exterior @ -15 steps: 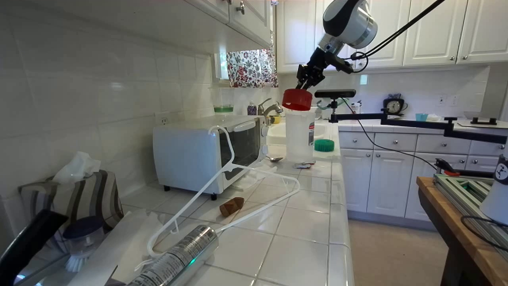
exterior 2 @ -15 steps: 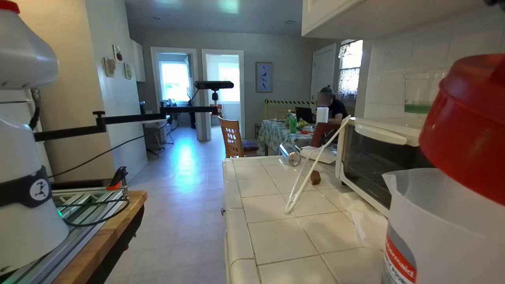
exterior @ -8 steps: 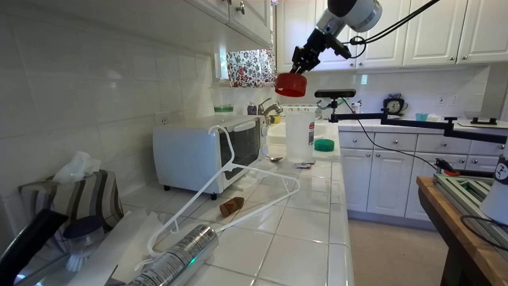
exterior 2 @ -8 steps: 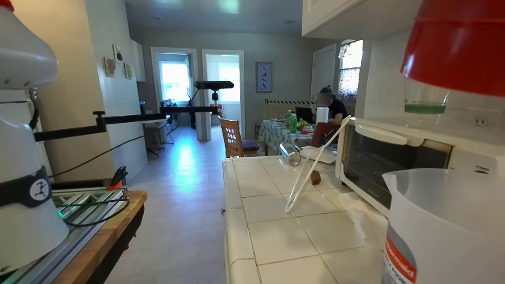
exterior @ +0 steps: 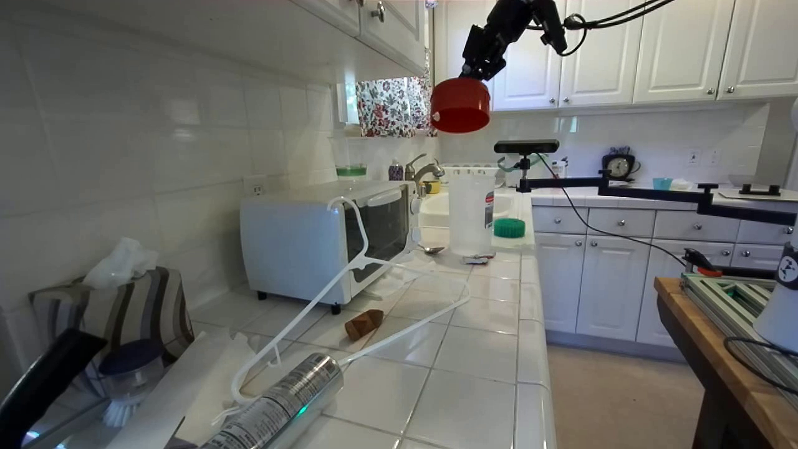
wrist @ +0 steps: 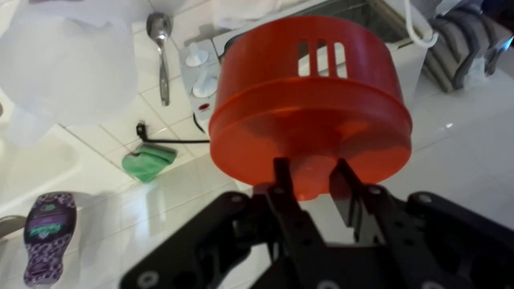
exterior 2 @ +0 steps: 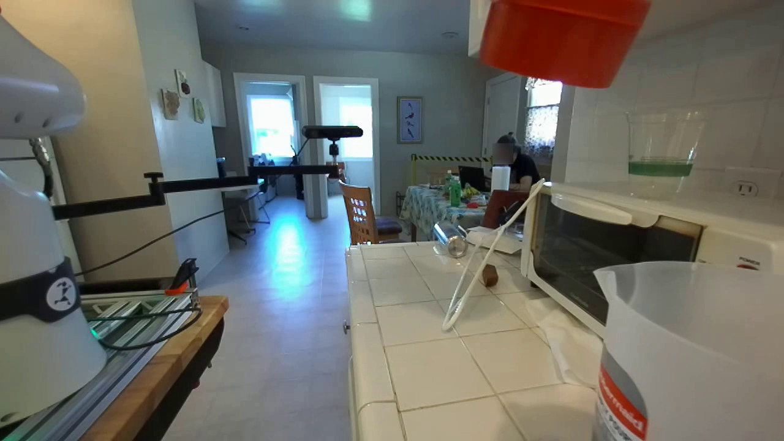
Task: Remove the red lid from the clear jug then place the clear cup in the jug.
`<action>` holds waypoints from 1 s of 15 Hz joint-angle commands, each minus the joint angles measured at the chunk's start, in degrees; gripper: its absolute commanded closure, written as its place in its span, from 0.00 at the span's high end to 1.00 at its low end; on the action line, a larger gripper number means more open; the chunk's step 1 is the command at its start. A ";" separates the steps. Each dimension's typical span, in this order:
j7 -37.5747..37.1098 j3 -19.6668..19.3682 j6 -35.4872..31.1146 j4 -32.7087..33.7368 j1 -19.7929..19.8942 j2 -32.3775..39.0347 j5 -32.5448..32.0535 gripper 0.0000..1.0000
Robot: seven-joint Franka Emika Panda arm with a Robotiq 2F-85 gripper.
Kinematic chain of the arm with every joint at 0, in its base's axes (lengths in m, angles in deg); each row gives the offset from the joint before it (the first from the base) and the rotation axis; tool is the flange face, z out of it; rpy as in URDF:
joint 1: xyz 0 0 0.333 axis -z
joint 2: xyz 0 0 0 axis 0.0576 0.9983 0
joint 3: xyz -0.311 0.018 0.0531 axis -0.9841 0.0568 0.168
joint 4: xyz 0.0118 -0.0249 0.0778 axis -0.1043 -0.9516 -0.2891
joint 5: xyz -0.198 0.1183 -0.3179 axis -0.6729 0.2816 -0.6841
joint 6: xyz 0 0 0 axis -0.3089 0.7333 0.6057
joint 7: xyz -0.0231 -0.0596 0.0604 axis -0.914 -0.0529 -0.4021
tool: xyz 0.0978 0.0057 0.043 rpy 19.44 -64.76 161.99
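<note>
The red lid [exterior: 460,106] hangs in the air, tilted, well above the counter in both exterior views. My gripper [wrist: 311,172] is shut on the lid's raised handle, one finger on each side of it, in the wrist view. The clear jug [exterior 2: 692,343] stands upright on the tiles with its top uncovered, lower than the lid and apart from it. Part of the jug also shows at the left of the wrist view. A clear cup [exterior 2: 664,144] with a green bottom rests on top of the white oven.
The white oven [exterior: 324,231] stands beside the jug. A green round object [exterior: 509,228] and a spoon [exterior: 431,249] lie near the jug. A white hanger [exterior: 358,263], brown block [exterior: 364,324] and silver can [exterior: 280,402] occupy the counter. A camera on a bracket [exterior: 527,146] juts over its edge.
The lid has risen with my gripper from just over the jug's rim to high above it, and has moved along the counter away from the sink. The jug and the cup have stayed put.
</note>
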 commanded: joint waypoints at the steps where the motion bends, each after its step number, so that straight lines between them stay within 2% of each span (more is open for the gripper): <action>1: 0.60 0.25 4.37 -2.71 -0.87 -2.57 -1.72 0.08; 2: 0.61 0.56 5.01 -3.53 -0.91 -2.74 -1.96 0.08; 6: 0.47 2.30 0.75 -9.82 -0.78 -2.56 -4.87 0.08; 11: 1.07 3.60 -9.07 -19.26 -2.01 -2.18 -6.34 0.08; 15: 0.38 3.61 -16.57 -24.24 -1.48 -1.73 -9.36 0.08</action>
